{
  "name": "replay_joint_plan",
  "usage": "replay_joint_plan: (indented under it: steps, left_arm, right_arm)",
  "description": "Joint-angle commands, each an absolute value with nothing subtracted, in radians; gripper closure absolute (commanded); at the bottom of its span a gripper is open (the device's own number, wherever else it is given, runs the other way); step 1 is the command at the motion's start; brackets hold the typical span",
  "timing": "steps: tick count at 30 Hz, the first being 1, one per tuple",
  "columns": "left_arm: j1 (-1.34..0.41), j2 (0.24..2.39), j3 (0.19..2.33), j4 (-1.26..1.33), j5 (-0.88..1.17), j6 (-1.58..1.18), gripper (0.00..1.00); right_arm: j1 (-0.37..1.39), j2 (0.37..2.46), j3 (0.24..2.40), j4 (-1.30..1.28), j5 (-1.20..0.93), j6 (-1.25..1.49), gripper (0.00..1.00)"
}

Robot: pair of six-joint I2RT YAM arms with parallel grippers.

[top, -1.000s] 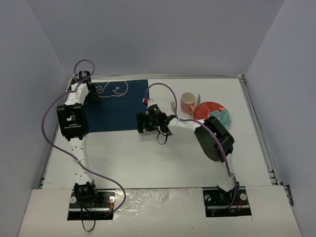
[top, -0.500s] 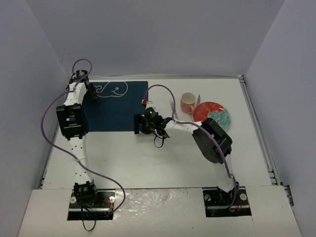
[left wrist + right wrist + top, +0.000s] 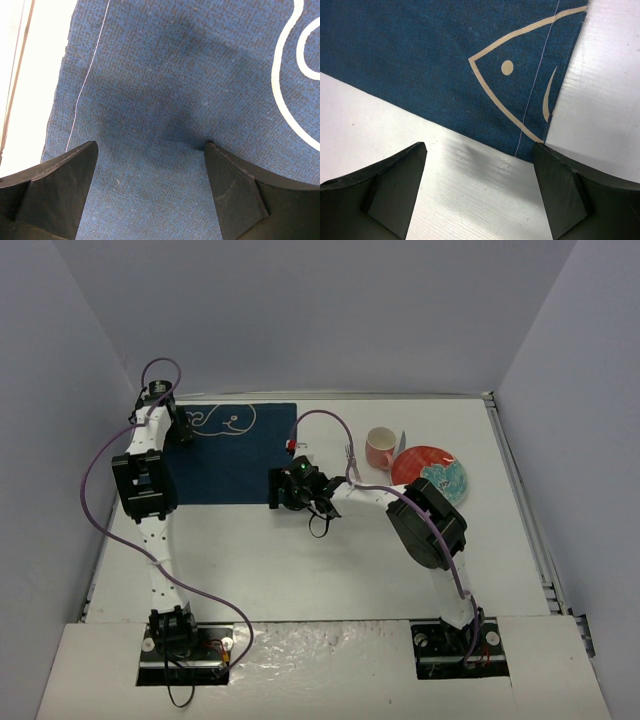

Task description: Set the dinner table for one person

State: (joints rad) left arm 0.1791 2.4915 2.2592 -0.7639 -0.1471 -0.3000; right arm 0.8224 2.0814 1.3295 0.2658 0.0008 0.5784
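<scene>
The dark blue whale placemat (image 3: 235,452) lies flat on the far left part of the white dinner table (image 3: 300,560). My left gripper (image 3: 183,430) is open at the mat's far left corner. In the left wrist view it (image 3: 150,150) stands low over the cloth (image 3: 165,75), and its right fingertip (image 3: 225,170) touches it. My right gripper (image 3: 283,490) is open at the mat's near right corner. In the right wrist view it (image 3: 480,150) spans bare table, with its right fingertip (image 3: 555,170) at the mat's corner (image 3: 470,60). Both grippers hold nothing.
A pink mug (image 3: 380,448) stands right of the mat, with a fork (image 3: 350,455) to its left and a knife (image 3: 402,442) to its right. A red plate with a blue pattern (image 3: 432,468) lies to the right of them. Grey walls enclose the table.
Both grippers have moved slightly left, and the placemat has slid a little left with them. The mug, plate and cutlery have not moved.
</scene>
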Motion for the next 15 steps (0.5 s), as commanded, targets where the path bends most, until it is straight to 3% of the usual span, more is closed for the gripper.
replay_joint_plan:
  steps: [1,15]
  left_arm:
    - [0.213,2.537,2.263,-0.81,-0.218,-0.294,0.16]
    - [0.213,2.444,2.293,-0.804,-0.201,-0.302,0.11]
  right_arm:
    - [0.832,2.111,1.343,0.202,0.034,0.597,0.16]
    - [0.834,2.016,1.42,0.172,0.133,0.467,0.06]
